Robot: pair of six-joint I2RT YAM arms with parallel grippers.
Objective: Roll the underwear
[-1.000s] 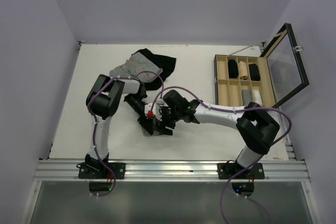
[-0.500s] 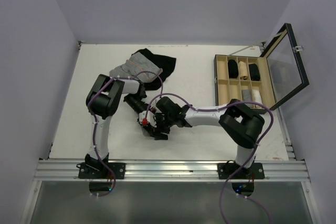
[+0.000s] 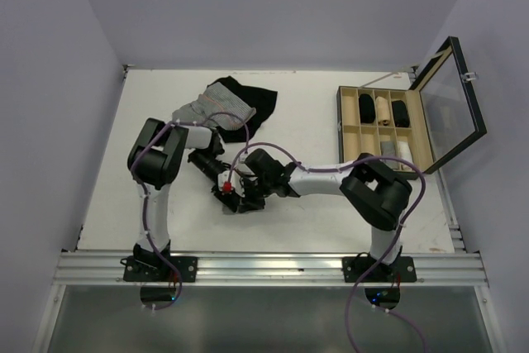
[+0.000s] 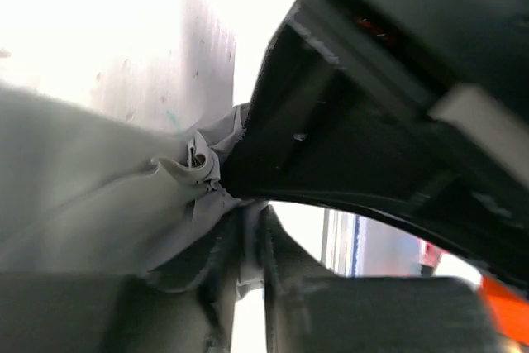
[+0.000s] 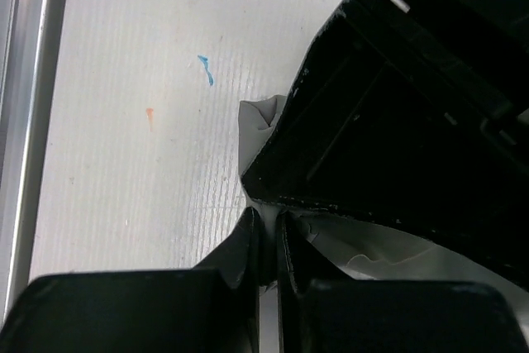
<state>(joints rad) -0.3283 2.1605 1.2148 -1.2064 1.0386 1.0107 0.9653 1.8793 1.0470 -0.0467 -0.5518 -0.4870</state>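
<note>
**Fingers meeting over the underwear [image 4: 91,196]**

My left fingers [image 4: 250,241] are drawn nearly together and clamped on the underwear. A bunched fold of the plain grey cloth runs down into the narrow slit between them. The rest spreads away to their left over the white tabletop [image 4: 107,31]. Just ahead of them looms the black body of my other arm's fingers.

My right fingers [image 5: 266,241] are pressed to a thin slit as well. Grey cloth lies at their tips and off to their right, and a small peak of it pokes up just ahead. Whether any of it sits inside the slit I cannot tell. To their left the tabletop carries a small blue mark [image 5: 205,69] and an orange speck [image 5: 150,115].

From above, the two sets of fingers meet tip to tip and hide the underwear almost wholly. Beyond my left fingers, well apart, a pinstriped garment [image 3: 211,103] lies heaped with a black garment [image 3: 256,105]. Far to the right of my right fingers stands a compartmented box [image 3: 354,148] with its lid [image 3: 450,93] raised.
</note>
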